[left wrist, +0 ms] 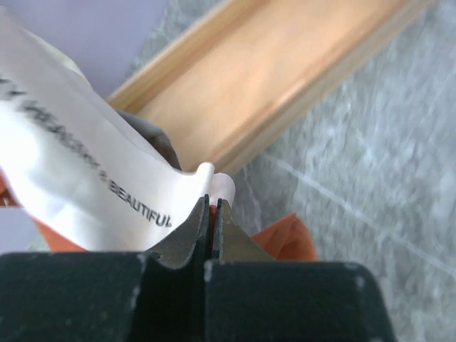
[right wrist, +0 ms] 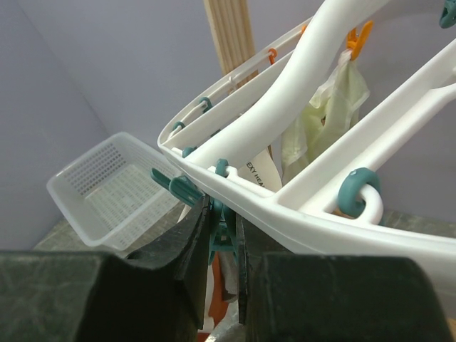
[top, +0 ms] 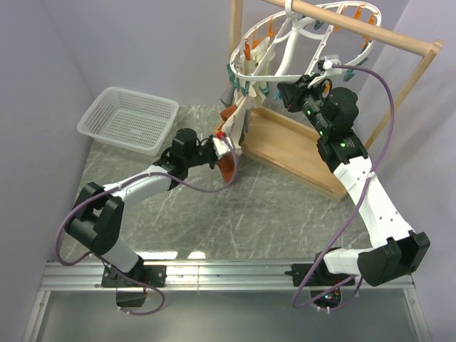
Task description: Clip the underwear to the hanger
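marble tabletop (top: 271,214), left fingers (left wrist: 212,214) pinching underwear (left wrist: 85,171), right fingers (right wrist: 201,228) gripping clothespin (right wrist: 222,241)

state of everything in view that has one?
left gripper: shut on the underwear waistband
right gripper: shut on a teal pin under the hanger rim
underwear: held up by the waistband, orange part hanging; clipped or not, cannot tell
hanger: hung on the rod, tilted
basket: upright, empty
cream cloth: pinned to the hanger, hanging
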### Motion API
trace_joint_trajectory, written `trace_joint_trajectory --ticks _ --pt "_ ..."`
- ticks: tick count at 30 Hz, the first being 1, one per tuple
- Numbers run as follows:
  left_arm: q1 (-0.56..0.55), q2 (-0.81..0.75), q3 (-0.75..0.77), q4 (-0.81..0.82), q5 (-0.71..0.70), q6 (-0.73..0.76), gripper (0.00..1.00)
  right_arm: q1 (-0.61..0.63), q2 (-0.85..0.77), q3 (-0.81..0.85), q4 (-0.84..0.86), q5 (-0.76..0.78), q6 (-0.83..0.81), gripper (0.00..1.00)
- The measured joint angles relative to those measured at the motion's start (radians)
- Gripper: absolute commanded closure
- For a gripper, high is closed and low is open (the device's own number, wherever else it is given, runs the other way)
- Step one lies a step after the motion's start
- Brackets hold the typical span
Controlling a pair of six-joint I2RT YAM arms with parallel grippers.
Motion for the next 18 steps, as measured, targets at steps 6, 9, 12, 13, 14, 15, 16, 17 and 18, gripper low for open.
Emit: trace_joint_trajectory --ticks 6,9,12,13,14,15,16,17,18 --pt "0.093 0.040 0.008 0.122 0.144 -0.182 1.00 0.000 0.000 0.000 0.000 0.000 0.000 1.00" --pt "0.121 0.081 0.019 0.141 0.178 -0.236 1.00 0.000 0.000 0.000 0.000 0.000 0.000 1.00" --pt "0.132 0.108 0.020 0.145 0.200 -0.266 0.98 0.000 0.000 0.000 0.000 0.000 0.000 1.00" --pt "0.134 0.118 0.021 0.145 0.209 -0.271 0.98 0.000 0.000 0.000 0.000 0.000 -0.001 1.00" --pt "0.134 0.124 0.023 0.145 0.216 -0.273 0.96 0.000 0.000 0.000 0.000 0.000 -0.001 1.00" --pt "0.135 0.130 0.023 0.145 0.224 -0.275 0.92 0.000 0.000 0.000 0.000 0.000 -0.001 1.00" --pt "0.136 0.133 0.023 0.145 0.230 -0.275 0.87 0.000 0.000 0.000 0.000 0.000 -0.001 1.00" --pt "0.137 0.135 0.023 0.144 0.235 -0.270 0.85 0.000 0.000 0.000 0.000 0.000 -0.001 1.00" --pt "0.138 0.136 0.023 0.144 0.238 -0.266 0.83 0.000 0.000 0.000 0.000 0.000 -0.001 1.00"
